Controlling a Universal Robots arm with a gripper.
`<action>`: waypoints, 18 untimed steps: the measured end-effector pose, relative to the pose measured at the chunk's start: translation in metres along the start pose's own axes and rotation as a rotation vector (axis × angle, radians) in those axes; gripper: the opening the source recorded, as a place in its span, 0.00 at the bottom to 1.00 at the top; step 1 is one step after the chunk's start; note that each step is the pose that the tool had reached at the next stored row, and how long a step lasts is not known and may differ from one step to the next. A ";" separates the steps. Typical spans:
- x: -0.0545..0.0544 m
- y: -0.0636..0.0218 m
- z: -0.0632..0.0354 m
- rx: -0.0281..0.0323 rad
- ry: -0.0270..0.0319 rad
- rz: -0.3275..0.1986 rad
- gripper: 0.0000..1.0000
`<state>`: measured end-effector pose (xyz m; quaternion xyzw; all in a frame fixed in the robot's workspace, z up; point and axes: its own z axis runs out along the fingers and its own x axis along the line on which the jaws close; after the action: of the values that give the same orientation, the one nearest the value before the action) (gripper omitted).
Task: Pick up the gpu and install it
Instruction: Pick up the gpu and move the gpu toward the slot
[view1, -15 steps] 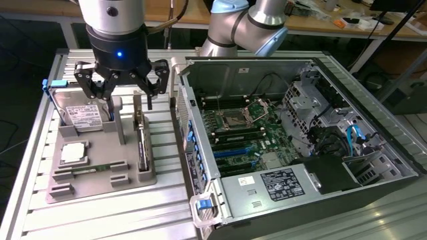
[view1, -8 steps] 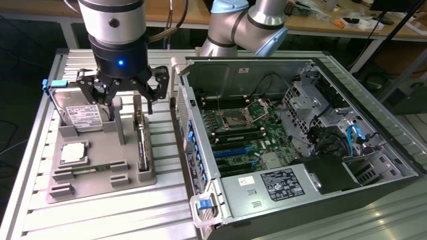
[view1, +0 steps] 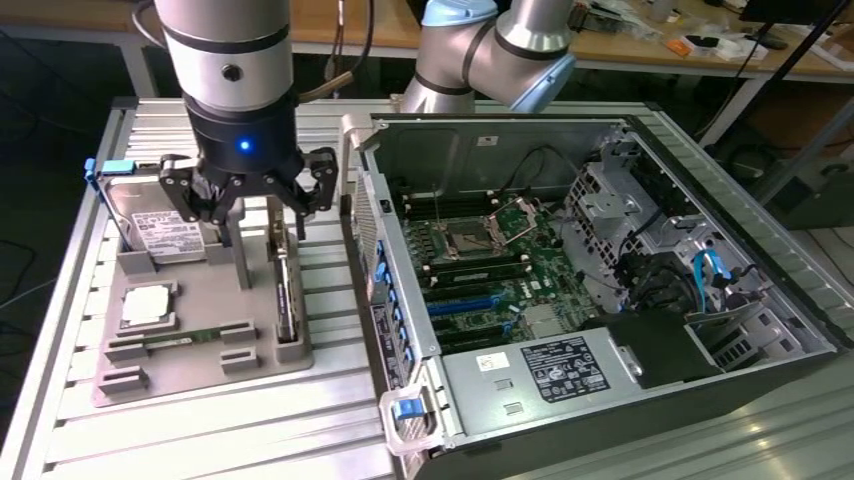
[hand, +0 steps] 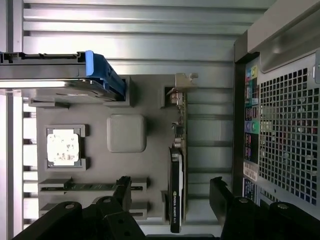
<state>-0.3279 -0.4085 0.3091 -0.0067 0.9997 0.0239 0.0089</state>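
Observation:
The gpu (view1: 283, 292) stands on edge in a slot of the grey tray (view1: 200, 375), a narrow dark strip beside the open computer case (view1: 641, 130). In the wrist view the gpu (hand: 175, 192) runs lengthwise, with its silvery bracket (hand: 182, 84) at the far end. My gripper (view1: 264, 232) hangs open just above the card. Its two black fingers (hand: 122, 187) straddle the card with a gap on each side and hold nothing. My gripper (hand: 171, 192) is centred over the card's black-faced end.
The tray also holds a silver hard drive (view1: 167, 235) with a blue tab, a processor (view1: 147, 305) and a green memory stick (view1: 180, 342). The case's perforated rear wall (hand: 285, 140) stands close beside the card. Inside, the motherboard shows blue expansion slots (view1: 467, 300).

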 end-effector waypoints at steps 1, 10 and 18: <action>0.000 -0.0002 0.0018 0.0000 0.0000 0.000 0.74; 0.000 -0.0014 0.0188 0.0001 0.0000 0.000 0.74; 0.001 -0.0025 0.0334 0.0001 0.0001 0.000 0.74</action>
<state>-0.3279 -0.4094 0.2757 -0.0067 0.9997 0.0239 0.0089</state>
